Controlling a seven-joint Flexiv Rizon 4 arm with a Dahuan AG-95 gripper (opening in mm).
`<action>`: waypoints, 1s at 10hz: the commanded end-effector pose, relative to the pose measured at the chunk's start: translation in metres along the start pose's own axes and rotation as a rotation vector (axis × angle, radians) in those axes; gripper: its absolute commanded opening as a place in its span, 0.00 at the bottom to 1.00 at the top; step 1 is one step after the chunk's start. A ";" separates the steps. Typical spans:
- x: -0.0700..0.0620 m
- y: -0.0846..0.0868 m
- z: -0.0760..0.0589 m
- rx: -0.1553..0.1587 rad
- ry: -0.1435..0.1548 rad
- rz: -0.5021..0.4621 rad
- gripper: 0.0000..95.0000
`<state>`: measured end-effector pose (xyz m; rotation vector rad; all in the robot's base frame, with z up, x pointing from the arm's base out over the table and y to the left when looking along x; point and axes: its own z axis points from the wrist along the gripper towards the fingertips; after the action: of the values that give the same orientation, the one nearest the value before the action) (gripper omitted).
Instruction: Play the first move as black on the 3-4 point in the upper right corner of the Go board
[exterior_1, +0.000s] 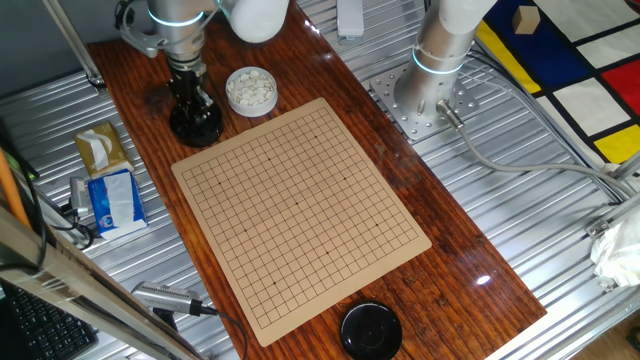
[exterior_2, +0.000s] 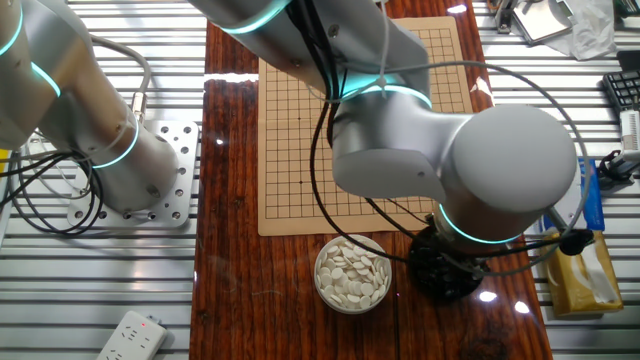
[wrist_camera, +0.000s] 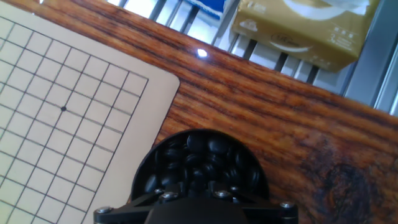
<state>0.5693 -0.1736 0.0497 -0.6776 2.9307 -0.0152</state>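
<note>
The black stones (wrist_camera: 200, 160) lie heaped in a round black bowl (exterior_1: 196, 127) just off one corner of the Go board (exterior_1: 300, 215). My gripper (exterior_1: 192, 100) hangs straight down into that bowl. In the hand view the gripper (wrist_camera: 194, 184) reaches in among the stones, dark against dark, so the jaw gap and any stone between the fingers cannot be made out. The board's grid (wrist_camera: 62, 106) carries no stones, so the 3-4 point is bare. In the other fixed view the arm covers most of the bowl (exterior_2: 440, 275).
A bowl of white stones (exterior_1: 250, 90) stands beside the black bowl. A black lid (exterior_1: 370, 330) lies by the board's opposite end. A tissue box (exterior_1: 100, 150) and a blue pack (exterior_1: 112, 200) lie off the wooden table's edge, and the arm's base (exterior_1: 425, 95) is bolted opposite.
</note>
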 end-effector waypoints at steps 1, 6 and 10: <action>0.004 0.001 -0.001 0.000 -0.002 0.008 0.20; 0.008 0.001 0.002 0.002 -0.009 0.009 0.00; 0.009 0.000 0.002 0.003 -0.015 0.006 0.00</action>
<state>0.5614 -0.1777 0.0469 -0.6690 2.9163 -0.0159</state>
